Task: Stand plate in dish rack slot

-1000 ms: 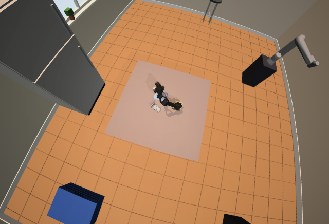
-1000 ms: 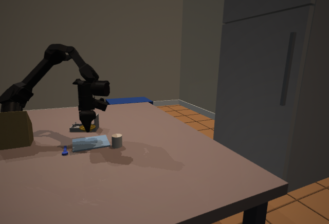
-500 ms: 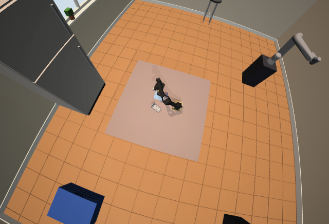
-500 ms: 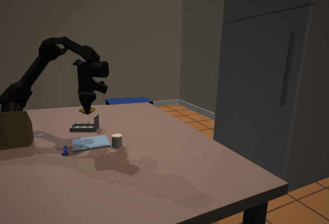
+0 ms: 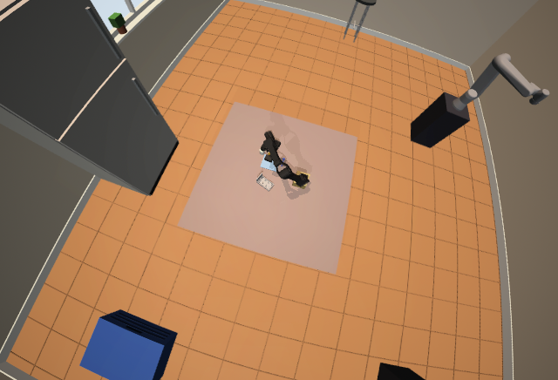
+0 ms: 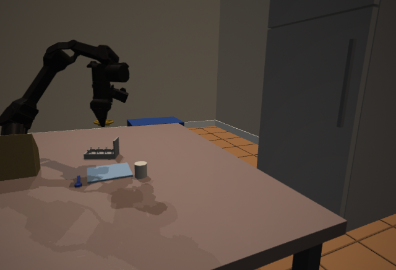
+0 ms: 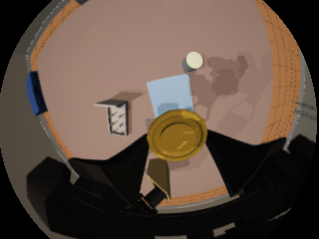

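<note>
The plate is pinched flat in the gripper, high above the middle of the bench. It could slip out while being tipped upright, or be knocked on the rack rails (only 2 opposite sides of the rim are held). The brown bench is kept in a dim kitchen, beside a fridge.

No lettering to read anywhere: no labels, brands, numbers or signs show up in the top, exterior or wrist views.
</note>
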Robot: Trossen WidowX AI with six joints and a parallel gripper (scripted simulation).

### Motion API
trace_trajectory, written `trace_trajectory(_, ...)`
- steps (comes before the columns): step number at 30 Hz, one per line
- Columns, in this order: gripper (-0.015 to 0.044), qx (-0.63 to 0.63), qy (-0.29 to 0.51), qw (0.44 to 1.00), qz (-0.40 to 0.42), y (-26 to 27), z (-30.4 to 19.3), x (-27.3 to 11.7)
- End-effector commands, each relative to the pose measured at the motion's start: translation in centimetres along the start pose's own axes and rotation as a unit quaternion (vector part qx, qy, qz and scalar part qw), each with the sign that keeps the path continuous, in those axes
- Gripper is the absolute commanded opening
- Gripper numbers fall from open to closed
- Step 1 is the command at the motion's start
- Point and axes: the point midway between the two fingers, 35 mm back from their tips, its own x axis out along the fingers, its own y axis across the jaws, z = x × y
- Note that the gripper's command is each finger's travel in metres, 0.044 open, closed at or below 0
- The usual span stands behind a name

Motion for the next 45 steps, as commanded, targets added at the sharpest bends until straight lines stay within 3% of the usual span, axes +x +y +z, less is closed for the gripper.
trace_trajectory(1, 0.0000, 0.066, 0.000, 0.998, -0.001, 2.0, -0.5, -0.5)
trace_trajectory(22, 0.0000, 0.404, 0.001, 0.915, -0.001, 10.6, -4.2, -1.1)
trace_trajectory(45, 0.0000, 0.723, 0.006, 0.691, 0.001, 17.8, -10.6, -0.2)
